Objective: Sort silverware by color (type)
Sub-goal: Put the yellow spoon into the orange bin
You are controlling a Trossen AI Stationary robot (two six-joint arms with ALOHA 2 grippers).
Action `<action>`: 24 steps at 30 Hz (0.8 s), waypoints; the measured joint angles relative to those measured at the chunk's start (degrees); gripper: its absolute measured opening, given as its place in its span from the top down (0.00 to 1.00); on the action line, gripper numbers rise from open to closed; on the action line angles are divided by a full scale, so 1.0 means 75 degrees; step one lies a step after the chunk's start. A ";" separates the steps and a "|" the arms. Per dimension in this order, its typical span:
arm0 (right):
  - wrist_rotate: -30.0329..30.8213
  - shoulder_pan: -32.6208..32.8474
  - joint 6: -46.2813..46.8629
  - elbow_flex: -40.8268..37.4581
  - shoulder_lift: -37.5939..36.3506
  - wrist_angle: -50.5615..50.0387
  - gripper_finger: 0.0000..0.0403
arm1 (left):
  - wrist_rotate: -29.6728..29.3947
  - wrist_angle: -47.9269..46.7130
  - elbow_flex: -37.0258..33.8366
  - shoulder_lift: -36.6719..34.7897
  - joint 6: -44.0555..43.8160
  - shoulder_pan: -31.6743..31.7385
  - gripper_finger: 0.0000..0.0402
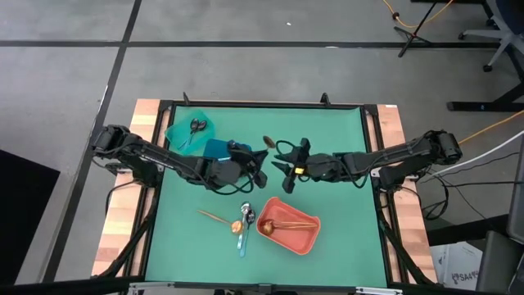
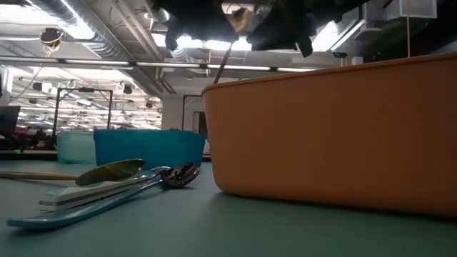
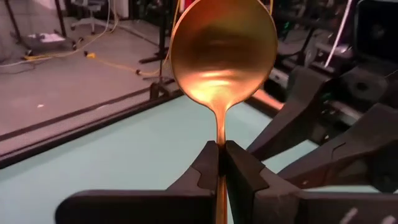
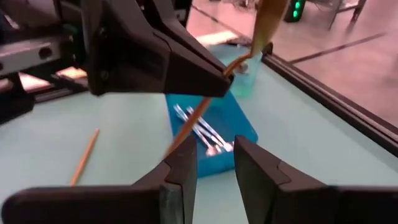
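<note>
**Inspector:** Pinching a copper-gold metal spoon by its thin handle, the left gripper sits above the green table mat near its centre, fingers pressed tight on the shaft, bowl raised clear of the surface.

**Clerk:** And the right arm?

**Inspector:** The right gripper faces it from the three o'clock side, just beside the spoon, fingers spread with nothing between them. In its wrist view the spoon's handle slants down towards that gap without yet touching either finger.

**Clerk:** Which step is this?

**Inspector:** By my judgement, a hand-over in mid-air, or a carry toward a bin. The coral rectangular plastic bin at five o'clock of the grippers already holds copper-gold pieces, so it is the likely destination.

**Clerk:** Remaining stock?

**Inspector:** Loose pieces lie at seven o'clock of the grippers: a slim copper-gold utensil, a shiny silver spoon, and a light-blue-handled utensil. The blue rectangular bin holds silver items; the teal bin at ten o'clock holds dark pieces.

**Clerk:** Next move?

**Inspector:** If handing over, the right fingers must close on the handle before the left lets go, otherwise the spoon could drop.
</note>
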 joint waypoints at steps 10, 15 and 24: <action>-0.0045 0.0002 -0.0003 0.0000 0.0299 0.1307 0.76 | 0.0235 0.0688 0.0000 0.0000 0.0387 -0.0001 0.98; 0.0145 0.0000 -0.0014 0.0000 0.0632 0.1668 0.76 | 0.0280 0.0672 0.0001 0.0000 0.0390 -0.0003 0.98; -0.0001 0.0003 -0.0012 0.0000 0.0629 0.1743 0.76 | 0.0360 0.0648 0.0000 -0.0003 0.0399 -0.0029 0.98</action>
